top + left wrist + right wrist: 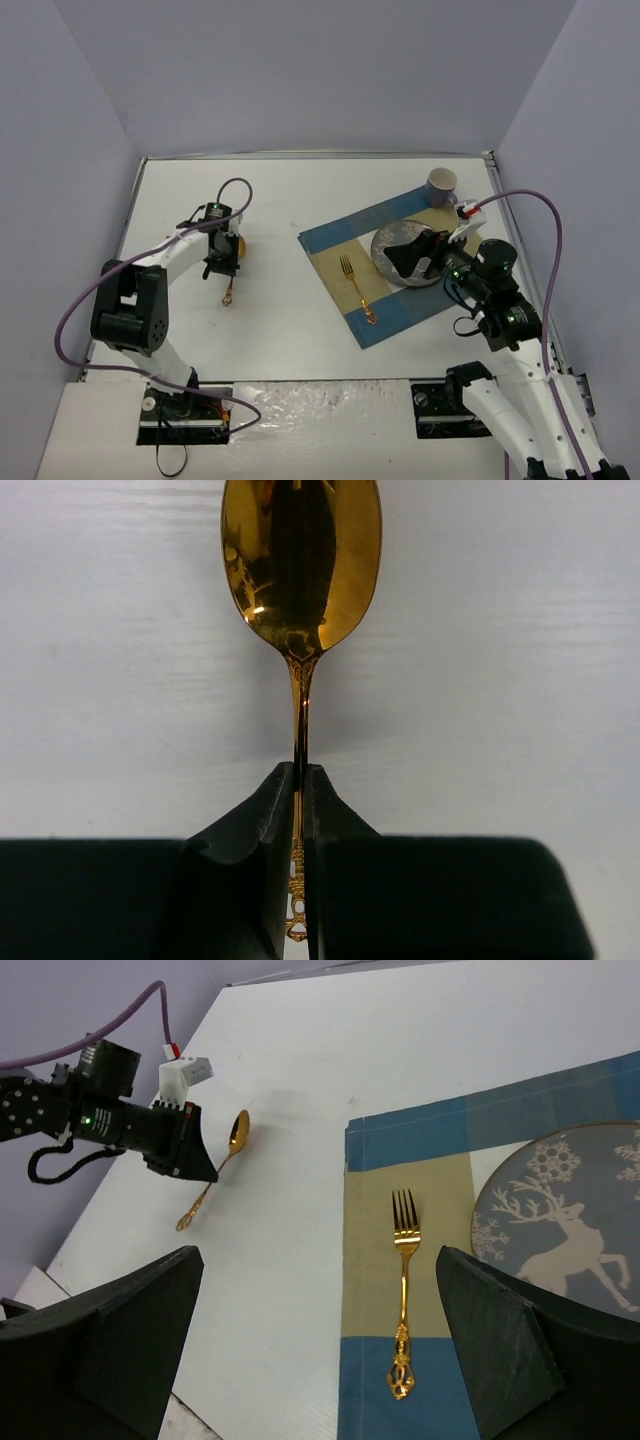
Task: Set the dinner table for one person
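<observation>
Nearest to us, in the left wrist view, the left claw [300, 792] has its two black jaws pressed together on the thin handle of a gold spoon [300, 565]. It pinches some way below the bowl, which faces up at the camera. We judge the grip sits there so the spoon stays balanced when carried. We cannot tell whether the spoon has left the surface [280, 200]. This surface is the dinner table, a broad white top that spans the scene beneath both arms.

The spoon is on the left side, well apart from the place setting. On the right lies a blue-and-beige checked placemat [420, 1135], set at an angle. On it, a gold fork [403, 1280] rests just left of a grey plate [560, 1240] with a reindeer pattern. A mug [442, 184] stands at the mat's far corner.

The right claw [412, 257] hovers over the plate with its jaws spread wide, gripping nothing. The spoon appears to be the piece yet to join the setting.
</observation>
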`<action>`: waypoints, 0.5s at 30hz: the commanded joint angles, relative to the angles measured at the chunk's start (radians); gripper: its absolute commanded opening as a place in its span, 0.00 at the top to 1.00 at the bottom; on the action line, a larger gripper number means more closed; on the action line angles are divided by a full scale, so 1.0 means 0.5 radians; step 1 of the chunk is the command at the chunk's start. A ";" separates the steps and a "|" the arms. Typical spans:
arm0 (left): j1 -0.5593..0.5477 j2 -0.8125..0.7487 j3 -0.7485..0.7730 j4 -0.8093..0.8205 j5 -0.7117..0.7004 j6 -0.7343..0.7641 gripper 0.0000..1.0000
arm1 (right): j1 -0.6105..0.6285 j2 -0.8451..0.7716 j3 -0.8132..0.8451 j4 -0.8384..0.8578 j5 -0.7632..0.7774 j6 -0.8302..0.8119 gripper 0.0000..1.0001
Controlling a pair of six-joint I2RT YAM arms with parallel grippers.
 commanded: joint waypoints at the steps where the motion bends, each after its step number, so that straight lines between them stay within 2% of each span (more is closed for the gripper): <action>1: -0.238 -0.340 0.131 -0.051 0.047 -0.315 1.00 | 0.040 0.266 -0.055 0.474 -0.080 0.259 0.01; 6: -0.474 -0.510 0.189 -0.006 0.014 -0.588 1.00 | 0.205 0.586 -0.021 0.658 0.061 0.334 0.05; 11: -0.716 -0.554 0.291 0.042 -0.025 -0.783 1.00 | 0.438 0.863 0.089 0.843 0.235 0.388 0.13; 15: -0.854 -0.552 0.352 0.077 -0.049 -0.928 1.00 | 0.562 1.080 0.169 0.991 0.327 0.393 0.27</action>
